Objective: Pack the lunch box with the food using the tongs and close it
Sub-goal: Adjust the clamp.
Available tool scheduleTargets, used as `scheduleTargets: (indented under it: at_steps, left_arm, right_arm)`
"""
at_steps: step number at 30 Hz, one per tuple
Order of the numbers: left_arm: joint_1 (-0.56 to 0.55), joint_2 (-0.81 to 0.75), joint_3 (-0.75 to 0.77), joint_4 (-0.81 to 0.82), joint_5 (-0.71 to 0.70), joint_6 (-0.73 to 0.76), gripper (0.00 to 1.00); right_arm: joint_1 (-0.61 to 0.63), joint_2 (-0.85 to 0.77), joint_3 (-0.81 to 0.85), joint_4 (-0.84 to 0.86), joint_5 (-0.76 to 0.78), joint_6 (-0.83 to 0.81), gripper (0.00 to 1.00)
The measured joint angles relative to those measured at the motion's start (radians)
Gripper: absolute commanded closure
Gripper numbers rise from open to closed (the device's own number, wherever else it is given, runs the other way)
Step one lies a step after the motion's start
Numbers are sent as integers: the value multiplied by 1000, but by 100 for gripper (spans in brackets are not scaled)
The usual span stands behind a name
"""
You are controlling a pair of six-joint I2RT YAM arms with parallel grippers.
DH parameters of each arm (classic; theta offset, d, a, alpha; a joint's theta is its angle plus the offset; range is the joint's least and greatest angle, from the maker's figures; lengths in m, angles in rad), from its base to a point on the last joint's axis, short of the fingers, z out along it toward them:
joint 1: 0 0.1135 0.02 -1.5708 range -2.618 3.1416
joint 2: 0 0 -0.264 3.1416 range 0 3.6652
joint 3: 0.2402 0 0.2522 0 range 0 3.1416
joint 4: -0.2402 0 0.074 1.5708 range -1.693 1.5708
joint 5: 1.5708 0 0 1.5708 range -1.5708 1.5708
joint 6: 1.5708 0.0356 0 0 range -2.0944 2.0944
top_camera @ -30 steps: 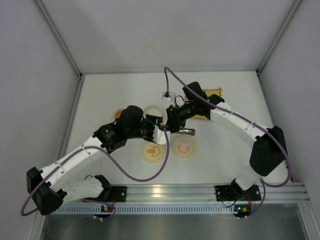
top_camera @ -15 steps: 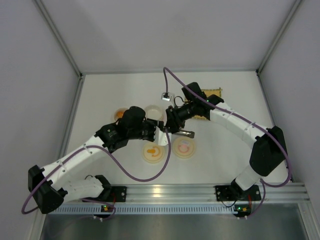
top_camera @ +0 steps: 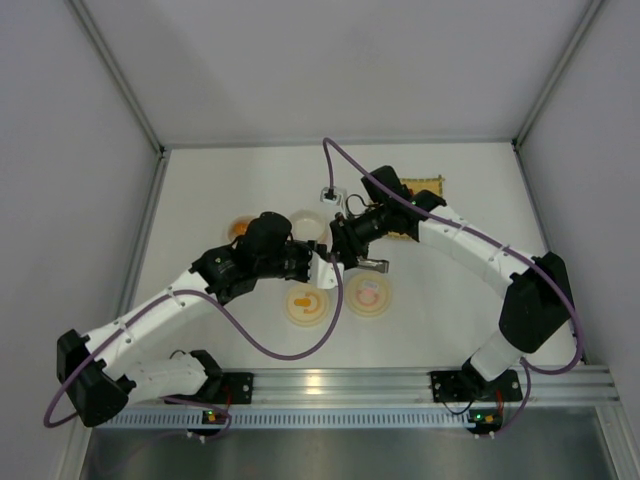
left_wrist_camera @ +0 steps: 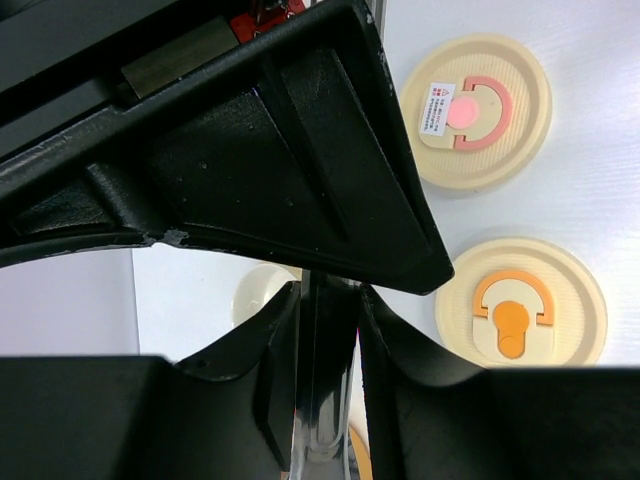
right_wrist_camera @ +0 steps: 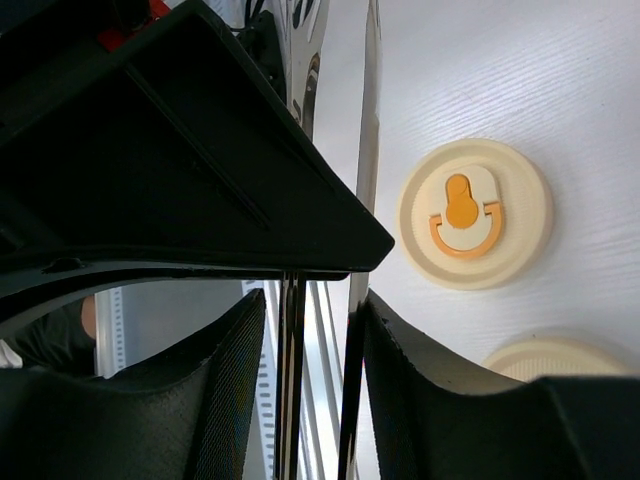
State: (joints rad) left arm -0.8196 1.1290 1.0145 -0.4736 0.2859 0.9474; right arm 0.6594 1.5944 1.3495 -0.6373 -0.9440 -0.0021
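Observation:
The silver tongs [top_camera: 374,264] hang above the table's middle, between both grippers. My left gripper [top_camera: 322,268] is shut on the tongs [left_wrist_camera: 325,400], which fill the gap between its fingers [left_wrist_camera: 400,370]. My right gripper [top_camera: 345,252] is open round the two thin arms of the tongs [right_wrist_camera: 292,380]. One arm lies against the right-hand finger [right_wrist_camera: 400,400]; the other stands a little apart from the left-hand one. An orange-tan food piece [top_camera: 240,228] sits in a cream lunch box bowl at the left. The other food pieces are hidden.
A second cream bowl [top_camera: 308,222] stands behind the grippers. An orange-marked lid [top_camera: 307,305] and a pink-marked lid [top_camera: 368,295] lie flat near the front. A yellow object [top_camera: 425,184] lies at the back right, half hidden by the right arm.
My left gripper has closed onto the tongs. My right gripper and the tongs have drifted slightly to the left. The lids and bowls have not moved.

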Motion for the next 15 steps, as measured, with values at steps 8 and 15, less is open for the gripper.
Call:
scheduleTargets:
  at_steps: [8, 15]
  left_arm:
    - [0, 0, 0, -1, 0, 1, 45]
    - [0, -6, 6, -13, -18, -3, 28]
  right_arm:
    - [0, 0, 0, -3, 13, -11, 74]
    - [6, 0, 0, -8, 28, -18, 81]
